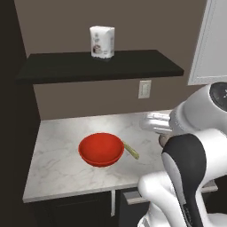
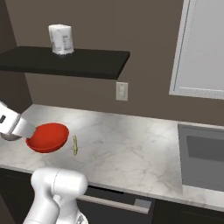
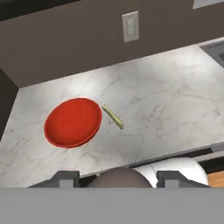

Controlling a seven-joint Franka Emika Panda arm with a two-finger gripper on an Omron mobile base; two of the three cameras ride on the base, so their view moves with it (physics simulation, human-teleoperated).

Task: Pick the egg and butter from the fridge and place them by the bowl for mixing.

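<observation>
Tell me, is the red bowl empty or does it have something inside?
Empty. The hand view looks down into the red bowl and shows bare red inside; the butter lies on the marble counter beside the rim.

A white marble worktop (image 1: 66, 168) meets a brown wall. A white bag (image 1: 102, 42) stands upright on a black shelf (image 1: 133, 66). Wall outlet (image 1: 144, 89) below shelf. Sink (image 2: 203, 153) at worktop's right end; window (image 2: 203, 48) above it.

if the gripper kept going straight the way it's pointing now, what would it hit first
Probably the bare marble counter just right of the butter and red bowl; depth is unclear. The gripper holds the egg.
</observation>
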